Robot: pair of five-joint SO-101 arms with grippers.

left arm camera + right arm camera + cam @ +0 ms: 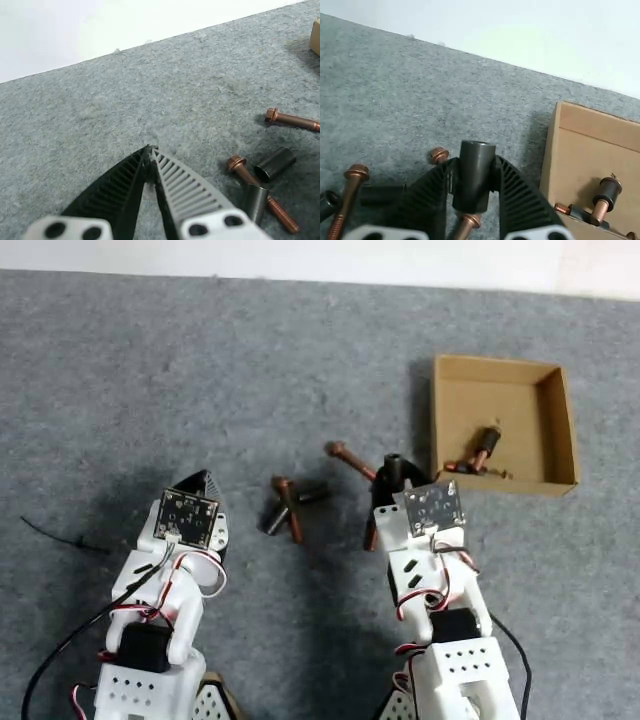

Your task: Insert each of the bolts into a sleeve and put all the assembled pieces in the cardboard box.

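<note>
My right gripper [472, 167] is shut on a black sleeve [472, 175], held upright just left of the cardboard box [450, 410]. A copper bolt [465, 225] shows right under the sleeve; I cannot tell if it is inside. Another bolt [350, 460] lies beside that gripper [393, 475]. At mid-table a bolt [291, 510] lies between two loose sleeves [312, 493], [275, 522]. The box holds two assembled pieces [486, 443]. My left gripper [150, 150] is shut and holds nothing, left of that cluster [260, 185].
The grey felt mat [150, 370] covers the table up to a white wall strip at the back. A thin black cable [55, 537] lies at the left edge. Open mat lies behind and left of the parts.
</note>
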